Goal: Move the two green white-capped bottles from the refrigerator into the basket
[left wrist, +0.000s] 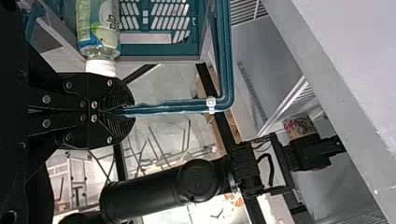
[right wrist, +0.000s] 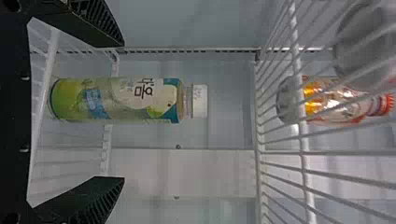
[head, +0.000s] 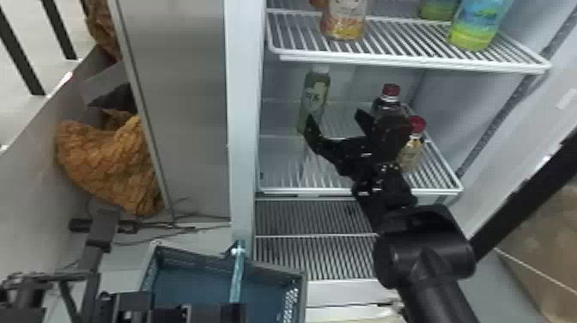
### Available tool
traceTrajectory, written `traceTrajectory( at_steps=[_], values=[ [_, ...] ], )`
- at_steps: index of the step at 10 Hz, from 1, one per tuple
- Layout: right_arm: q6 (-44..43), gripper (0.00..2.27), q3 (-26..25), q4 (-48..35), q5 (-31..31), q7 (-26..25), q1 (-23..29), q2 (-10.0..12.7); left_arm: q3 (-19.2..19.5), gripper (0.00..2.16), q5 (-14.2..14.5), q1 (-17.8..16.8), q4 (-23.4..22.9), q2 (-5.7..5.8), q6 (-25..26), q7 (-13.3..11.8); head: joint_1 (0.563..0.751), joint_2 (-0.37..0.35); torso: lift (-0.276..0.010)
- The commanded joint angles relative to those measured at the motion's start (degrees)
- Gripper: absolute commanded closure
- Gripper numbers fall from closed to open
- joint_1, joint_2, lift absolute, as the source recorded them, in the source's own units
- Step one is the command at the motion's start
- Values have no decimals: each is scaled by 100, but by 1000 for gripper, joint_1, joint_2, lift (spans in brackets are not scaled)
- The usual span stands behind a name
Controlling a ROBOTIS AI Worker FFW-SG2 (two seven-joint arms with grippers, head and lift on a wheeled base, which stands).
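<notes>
A green white-capped bottle stands on the refrigerator's middle shelf, toward its left side. Just in front of it, my right gripper is open and empty. Seen from the right wrist, the bottle lies beyond the opening of the right gripper, untouched. At the bottom of the head view is my left gripper, by the blue-green basket. In the left wrist view, the left gripper is shut on the basket's handle, and another white-capped bottle is at the basket.
Two red-capped bottles share the middle shelf, right of and partly behind my right gripper. The shelf above holds more bottles. A refrigerator side post rises behind the basket. A brown woven item is at the left.
</notes>
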Motion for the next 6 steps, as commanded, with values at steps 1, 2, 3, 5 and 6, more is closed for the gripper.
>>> traceTrajectory(
  at_steps=[1,2,3,5,6],
  values=[
    [-61,-1,201,439,-104,-24,-288,-28,-12,1185,0,-13,0,0,3,0,695,-136,-263],
    [-146,-1,292,706,-173,-68,-457,-46,-35,1184,0,-27,28,0,3,0,695,-125,-263],
    [-188,-1,349,931,-207,-129,-640,-46,-46,1184,11,-41,28,0,3,0,695,-121,-263],
    [-230,-1,475,1325,-219,-244,-991,-81,-81,1184,11,-69,70,-9,3,0,695,-116,-263],
    [-272,-1,509,1508,-253,-252,-1146,-81,-103,1184,11,-83,98,-9,3,0,695,-116,-263]
  ],
)
